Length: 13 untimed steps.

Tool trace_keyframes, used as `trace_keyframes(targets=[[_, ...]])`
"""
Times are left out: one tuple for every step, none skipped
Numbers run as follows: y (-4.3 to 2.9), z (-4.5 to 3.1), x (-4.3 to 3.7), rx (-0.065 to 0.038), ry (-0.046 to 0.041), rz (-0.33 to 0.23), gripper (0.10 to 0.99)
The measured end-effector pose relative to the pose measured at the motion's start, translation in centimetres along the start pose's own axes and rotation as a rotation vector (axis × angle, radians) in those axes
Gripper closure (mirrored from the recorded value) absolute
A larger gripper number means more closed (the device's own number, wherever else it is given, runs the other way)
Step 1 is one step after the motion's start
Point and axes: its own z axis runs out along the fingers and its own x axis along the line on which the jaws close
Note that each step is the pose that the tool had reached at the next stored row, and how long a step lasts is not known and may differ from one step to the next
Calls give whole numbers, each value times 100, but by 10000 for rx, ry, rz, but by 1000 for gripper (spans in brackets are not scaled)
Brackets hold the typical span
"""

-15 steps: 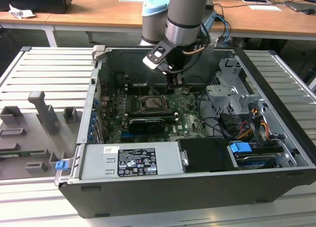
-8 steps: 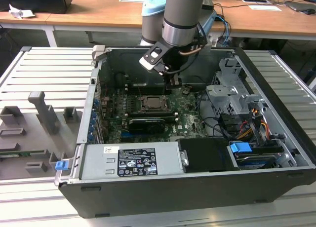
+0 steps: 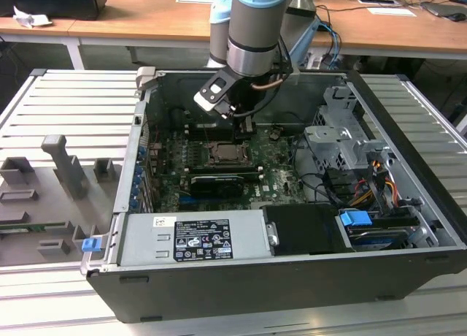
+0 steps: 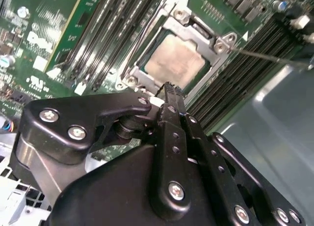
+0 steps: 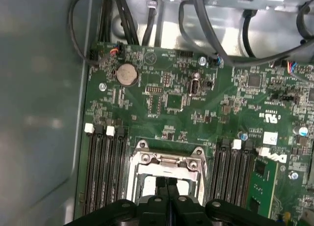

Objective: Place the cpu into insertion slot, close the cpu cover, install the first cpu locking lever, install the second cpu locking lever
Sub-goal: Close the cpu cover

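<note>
The cpu (image 4: 174,61), a dull silver square, lies in the insertion slot (image 3: 222,154) on the green board. The cpu cover (image 4: 196,33), a silver frame, lies flat around the cpu and also shows in the first wrist view (image 5: 167,160). A thin metal locking lever (image 4: 267,56) sticks out from one corner of the socket, over the memory slots. My gripper (image 4: 169,91) hangs just above the socket's edge, shut with nothing between its fingers. In the exterior view the gripper (image 3: 246,126) is inside the case, slightly behind the socket.
Long black memory slots (image 5: 105,162) flank the socket on both sides. A black expansion card (image 3: 215,184) lies in front of it. The grey power supply (image 3: 193,237) fills the case's front, with drive cages and cables (image 3: 343,153) at the exterior view's right.
</note>
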Motion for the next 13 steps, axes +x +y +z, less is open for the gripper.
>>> trace_keyframes(targets=[[-18, 3, 4, -1, 1, 1, 980], [-45, 6, 6, -2, 3, 1, 980], [-63, 7, 8, -2, 2, 0, 980], [-80, 8, 10, -2, 1, -1, 980], [-90, 9, 12, -4, 2, 0, 980], [-120, 10, 15, -6, 1, 0, 980], [-143, 10, 17, -6, 2, 1, 980], [-158, 11, 19, -6, 2, 0, 980], [-167, 12, 19, -6, 1, 0, 980], [-172, 12, 20, -6, 1, 0, 980], [-178, 13, 21, -6, 2, -1, 980], [-189, 13, 22, -6, 1, 0, 980], [-192, 13, 22, -6, 2, 0, 980]])
